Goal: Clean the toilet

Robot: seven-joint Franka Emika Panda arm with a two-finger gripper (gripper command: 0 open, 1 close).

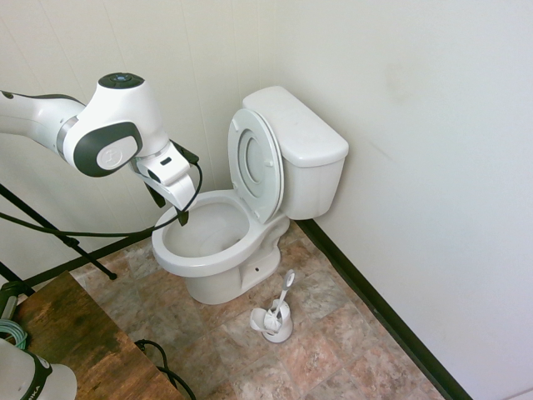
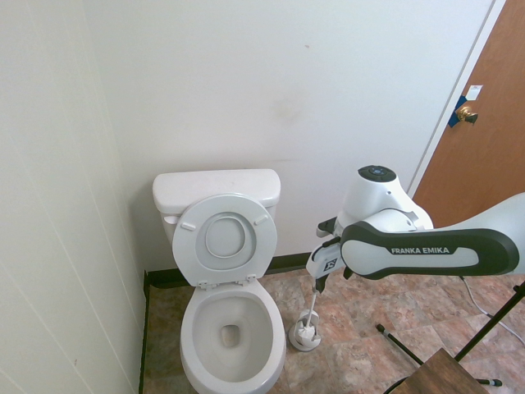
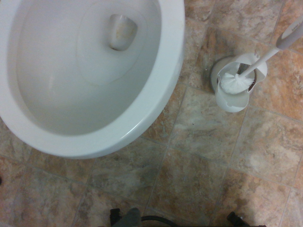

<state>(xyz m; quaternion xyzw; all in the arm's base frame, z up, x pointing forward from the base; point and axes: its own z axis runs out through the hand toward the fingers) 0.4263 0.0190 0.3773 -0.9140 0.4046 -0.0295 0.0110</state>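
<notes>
Tiled floor (image 1: 333, 333) and white walls frame the scene. In the corner the toilet (image 1: 221, 242) is set, lid raised against the tank. Just beside its base the brush (image 1: 283, 293) is stood in its holder (image 1: 273, 321), handle leaning. Above the bowl's front rim the gripper (image 1: 171, 208) is held, pointing down, fingers apart and empty; the brush lies below and to one side.

There are 1 toilet (image 1: 225, 242), 1 toilet brush (image 1: 284, 292), 1 brush holder (image 1: 275, 323) and 1 door (image 2: 480, 131).

The toilet (image 3: 94, 137) bowl's far side and the brush (image 3: 265, 56) handle's end are cut off in the wrist view.
</notes>
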